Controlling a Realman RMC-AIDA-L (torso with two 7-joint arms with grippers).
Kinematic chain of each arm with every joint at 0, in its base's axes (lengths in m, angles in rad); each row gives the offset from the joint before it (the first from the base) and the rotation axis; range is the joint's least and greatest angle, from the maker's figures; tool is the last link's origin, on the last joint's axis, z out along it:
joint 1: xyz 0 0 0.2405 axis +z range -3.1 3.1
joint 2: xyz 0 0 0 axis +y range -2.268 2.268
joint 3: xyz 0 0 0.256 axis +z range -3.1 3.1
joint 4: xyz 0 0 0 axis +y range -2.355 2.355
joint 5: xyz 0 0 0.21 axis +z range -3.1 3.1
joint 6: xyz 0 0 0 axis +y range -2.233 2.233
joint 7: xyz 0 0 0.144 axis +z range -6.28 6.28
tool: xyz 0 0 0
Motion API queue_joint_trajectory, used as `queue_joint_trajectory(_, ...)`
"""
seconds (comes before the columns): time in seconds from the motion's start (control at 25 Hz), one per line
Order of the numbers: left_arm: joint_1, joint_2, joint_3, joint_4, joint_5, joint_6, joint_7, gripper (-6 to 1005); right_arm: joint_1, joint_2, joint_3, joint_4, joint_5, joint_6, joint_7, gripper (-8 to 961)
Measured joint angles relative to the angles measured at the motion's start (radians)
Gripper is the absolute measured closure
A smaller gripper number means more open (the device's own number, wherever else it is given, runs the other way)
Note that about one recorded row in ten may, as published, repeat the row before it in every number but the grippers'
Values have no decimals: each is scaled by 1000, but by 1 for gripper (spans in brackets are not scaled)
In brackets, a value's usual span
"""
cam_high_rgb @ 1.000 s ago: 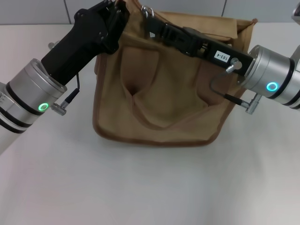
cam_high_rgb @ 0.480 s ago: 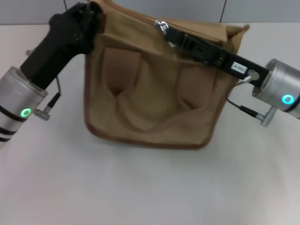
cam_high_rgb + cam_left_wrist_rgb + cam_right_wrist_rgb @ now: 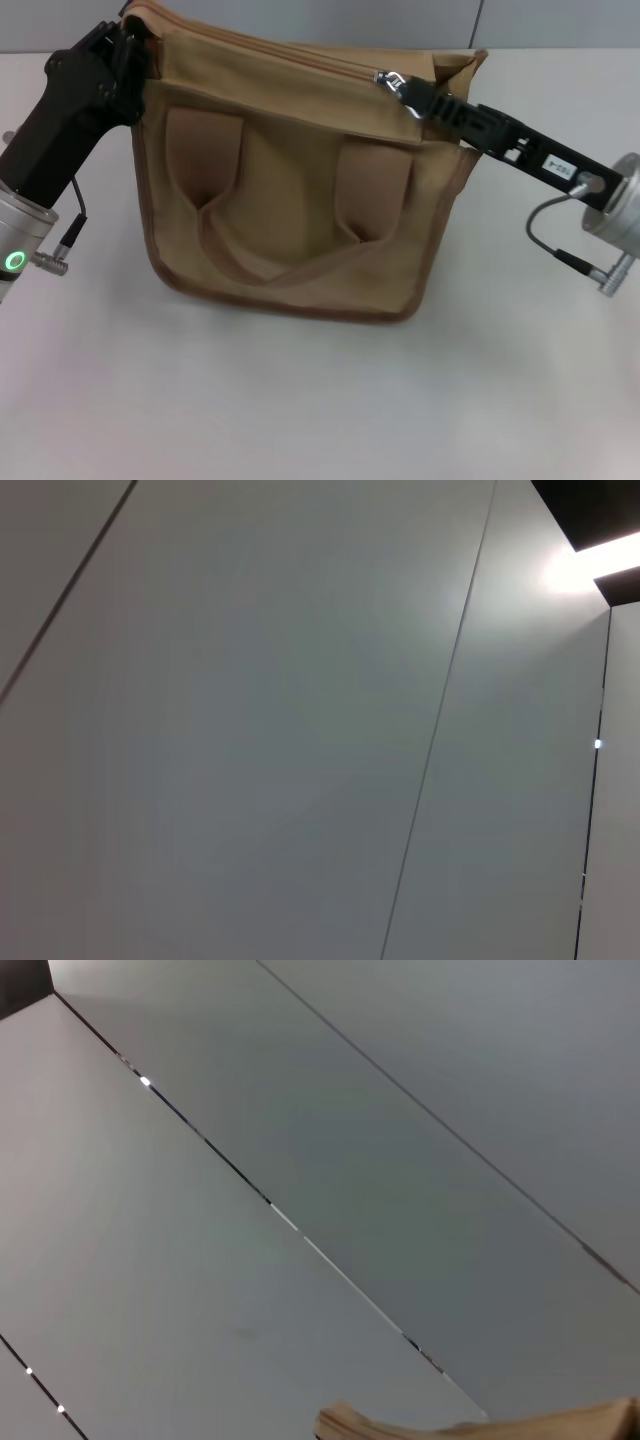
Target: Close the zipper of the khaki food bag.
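From the head camera I see the khaki food bag (image 3: 290,190) standing on the white surface (image 3: 320,400), its front with the two straps and pocket turned toward me, its top panel tipped up toward the back. My left pincer (image 3: 125,45) is at the bag's upper left corner, closed on the fabric edge there. My right pincer (image 3: 412,92) reaches in from the right along the top panel, its slim black fingers pinched together at the silver pull tab of the zipper (image 3: 393,77). The pull sits toward the right end of the zipper line, with the bag's raised right corner just beyond it.

Open surface lies all around the bag: a wide stretch in front, some to each side. A grey panelled wall (image 3: 520,22) runs behind it, close to the bag's top edge.

The left wrist camera shows only wall panels (image 3: 250,730). The right wrist camera shows panels too, with a sliver of the bag's tan fabric (image 3: 480,1425) at the frame's edge.
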Motion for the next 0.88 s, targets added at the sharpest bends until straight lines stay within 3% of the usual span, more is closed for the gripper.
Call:
queue_joint_trajectory(0.4, 8, 0, 0, 0, 1, -16, 0, 958, -58, -9, 45, -7, 0, -35, 3, 890)
queue_joint_trajectory(0.72, 37, -2, 6, -13, 6, -15, 123, 958, -113, 6, 111, -15, 2, -89, -116, 875)
queue_joint_trajectory(0.88, 51, 1, 15, -8, 7, -17, 124, 843, -126, 13, 114, -13, 2, -122, -204, 712)
